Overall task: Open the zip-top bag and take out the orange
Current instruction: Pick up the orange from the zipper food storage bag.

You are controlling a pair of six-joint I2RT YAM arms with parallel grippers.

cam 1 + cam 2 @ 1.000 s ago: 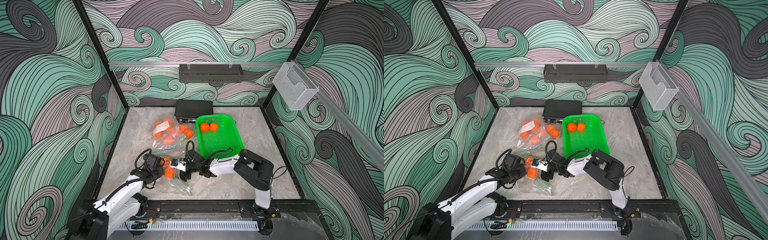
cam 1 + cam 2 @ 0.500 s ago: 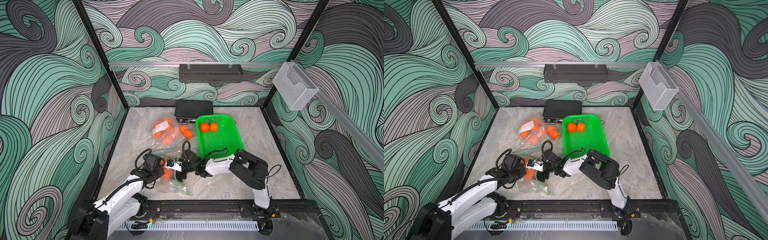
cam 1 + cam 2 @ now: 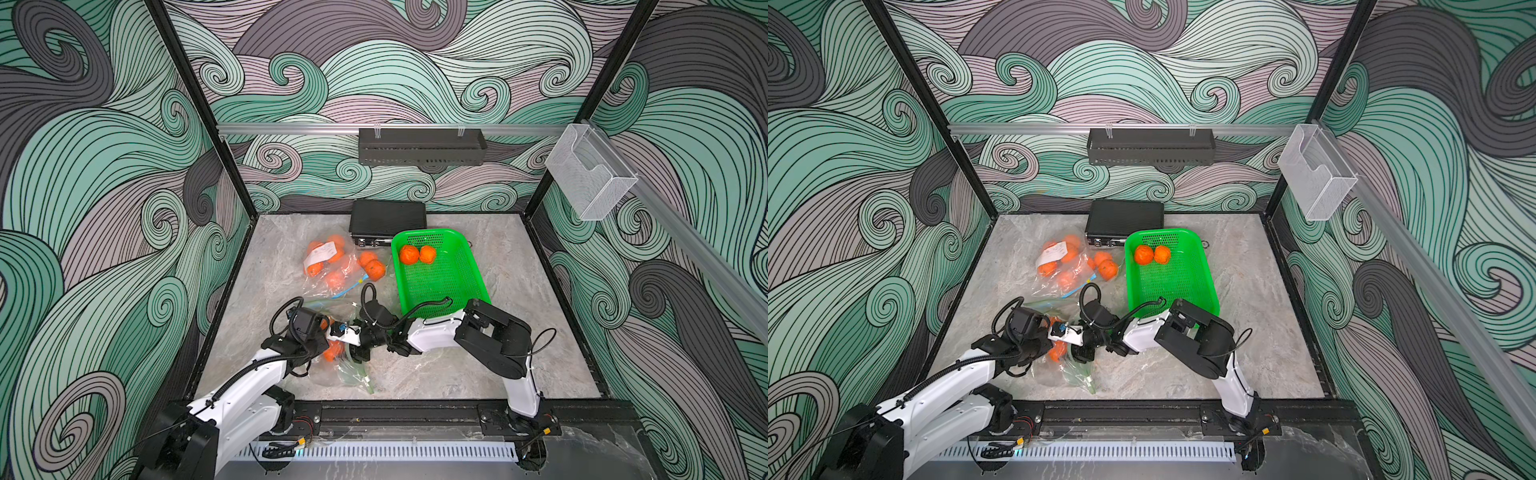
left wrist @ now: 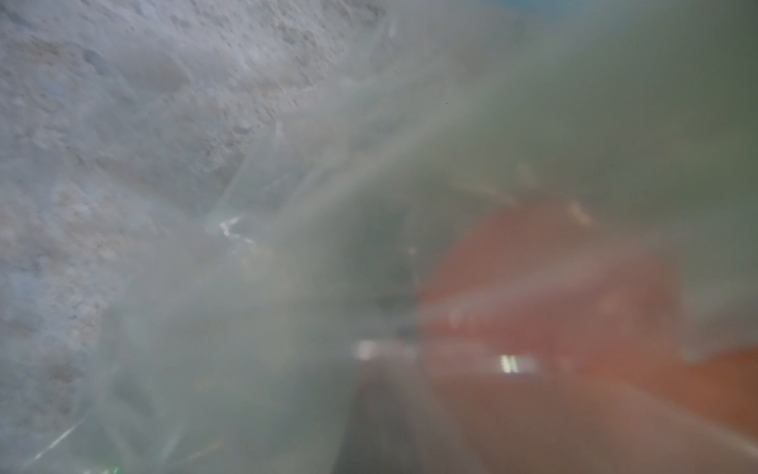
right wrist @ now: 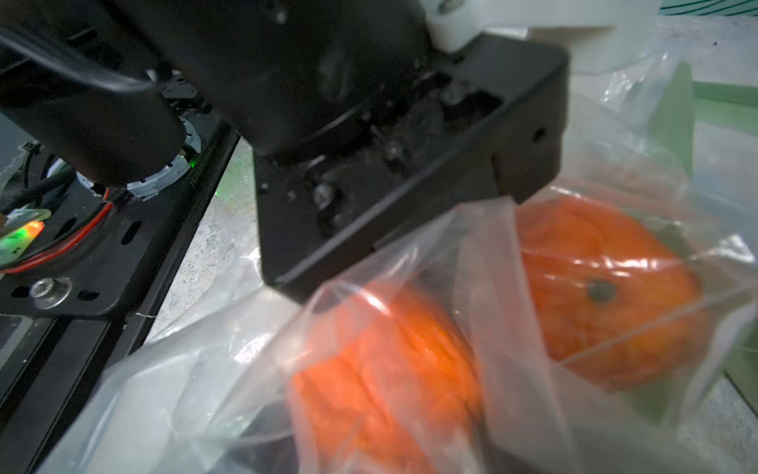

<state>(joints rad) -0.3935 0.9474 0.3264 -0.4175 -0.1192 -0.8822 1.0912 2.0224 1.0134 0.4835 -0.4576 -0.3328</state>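
Note:
A clear zip-top bag (image 3: 353,374) (image 3: 1077,376) with a green zip strip lies near the table's front edge. It holds two oranges, one close in the right wrist view (image 5: 385,369) and one behind it (image 5: 603,295). In both top views only an orange patch (image 3: 331,354) (image 3: 1057,351) shows between the arms. My left gripper (image 3: 324,343) (image 3: 1045,338) is shut on the bag's film, which rises to its black body (image 5: 410,184). My right gripper (image 3: 349,352) (image 3: 1073,353) reaches into the bag mouth against the near orange. Plastic hides its fingers.
A green basket (image 3: 440,291) with two oranges (image 3: 409,254) stands right behind my right arm. A second bag of several oranges (image 3: 328,262) lies at the middle left, and a black box (image 3: 388,220) is at the back. The black front rail (image 3: 415,411) runs close by.
My right gripper has moved left, deeper into the bag mouth toward the oranges, and its jaws have narrowed. The left arm has stayed in place, and the bag's mouth edge has shifted a little left.

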